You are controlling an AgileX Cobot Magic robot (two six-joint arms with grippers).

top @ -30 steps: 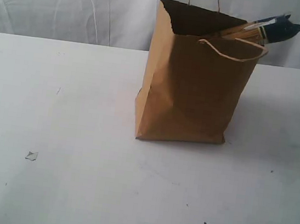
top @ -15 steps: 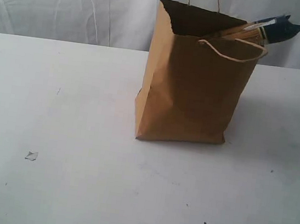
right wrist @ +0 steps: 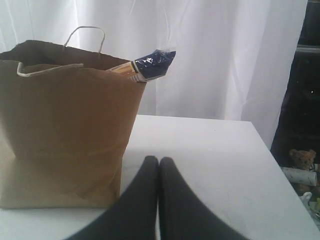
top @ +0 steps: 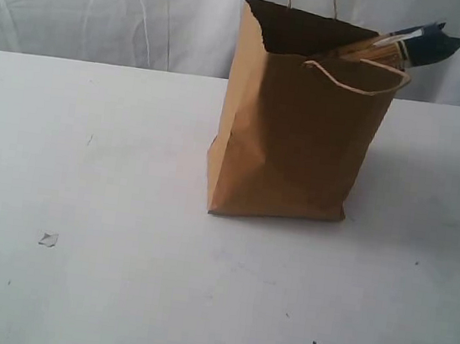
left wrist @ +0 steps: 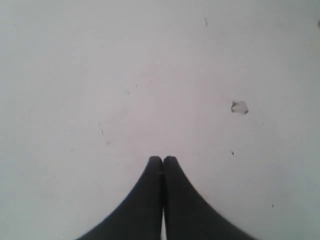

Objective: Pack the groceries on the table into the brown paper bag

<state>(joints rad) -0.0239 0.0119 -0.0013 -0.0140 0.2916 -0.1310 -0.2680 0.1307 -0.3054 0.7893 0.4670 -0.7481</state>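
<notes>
– Any food left on the table [top: 112,292]?
– None I see. The noodle packet [top: 423,43] pokes out of the brown paper bag [top: 293,146], top right. The left gripper [left wrist: 163,160] and right gripper [right wrist: 158,161] are pinched closed, holding nothing.

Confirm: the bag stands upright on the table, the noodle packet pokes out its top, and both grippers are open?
No: both are shut. The wrist views show the left gripper and right gripper with jaws together. The brown paper bag does stand upright on the table, noodle packet poking out.
</notes>
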